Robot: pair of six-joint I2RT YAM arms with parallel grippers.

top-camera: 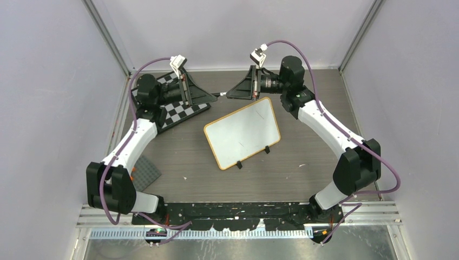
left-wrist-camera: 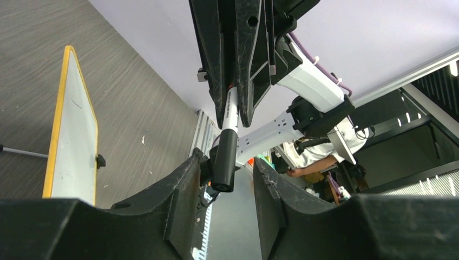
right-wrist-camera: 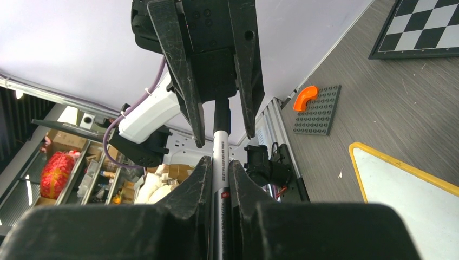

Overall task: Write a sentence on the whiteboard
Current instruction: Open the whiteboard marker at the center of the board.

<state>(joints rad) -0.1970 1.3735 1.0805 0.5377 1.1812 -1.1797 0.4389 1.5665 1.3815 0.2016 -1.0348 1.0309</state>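
Note:
The whiteboard [top-camera: 242,132] stands tilted mid-table, white with an orange-tan rim and two black clip feet; it also shows in the left wrist view [left-wrist-camera: 73,141] and the right wrist view [right-wrist-camera: 411,200]. My right gripper [top-camera: 230,93] is shut on a marker's white barrel [right-wrist-camera: 219,149] and holds it level above the board's far edge. The marker's black cap [left-wrist-camera: 224,162] points at my left gripper [top-camera: 212,95]. The left gripper [left-wrist-camera: 227,162] is open, its fingertips on either side of the cap with gaps on both sides.
A black-and-white chessboard [top-camera: 181,111] lies at the back left under the left arm. A grey studded baseplate [top-camera: 143,172] lies near the left arm's base, with an orange curved piece [right-wrist-camera: 305,96] on it. Pale grey walls close three sides.

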